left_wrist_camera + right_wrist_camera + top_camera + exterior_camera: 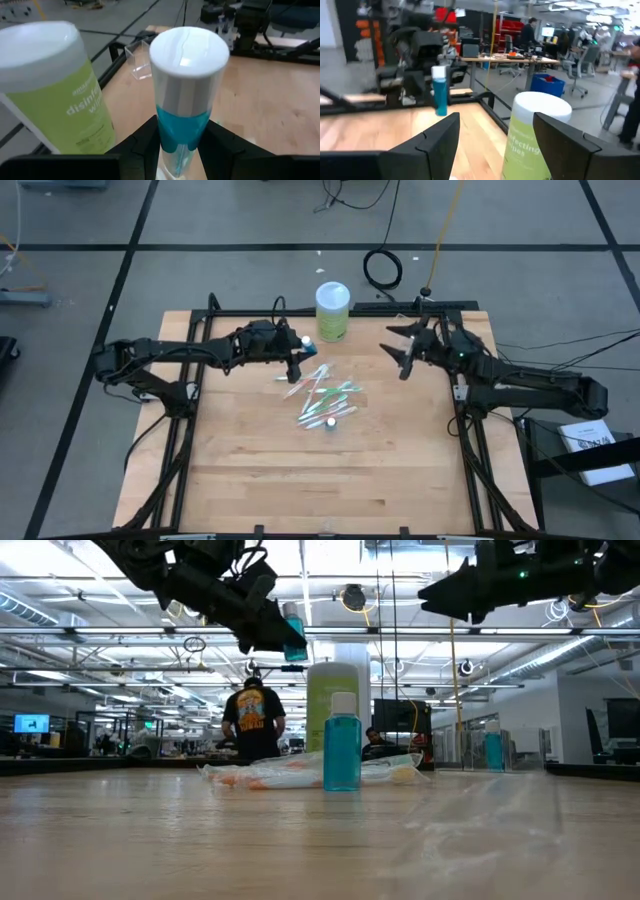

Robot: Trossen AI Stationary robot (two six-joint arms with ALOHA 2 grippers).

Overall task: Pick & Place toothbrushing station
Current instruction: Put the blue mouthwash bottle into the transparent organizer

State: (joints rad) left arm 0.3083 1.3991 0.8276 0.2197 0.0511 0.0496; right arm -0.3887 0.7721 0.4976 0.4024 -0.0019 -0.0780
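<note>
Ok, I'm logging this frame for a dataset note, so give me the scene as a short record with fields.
left hand: raised above the table, shut on a teal tube with a white cap
right hand: open, raised, holding nothing
second teal tube: standing upright on the table, in front of the toothbrushes
toothbrushes: loose pile of green-white and pink-white ones near mid-table
clear cup: on the table near its edge
lime-green canister: upright at the table's far edge
table: wooden top

A large open lab or workshop: a wooden table (250, 450) on taped concrete floor, desks with monitors (31, 723), office chairs (580, 70), ceiling strip lights.
</note>
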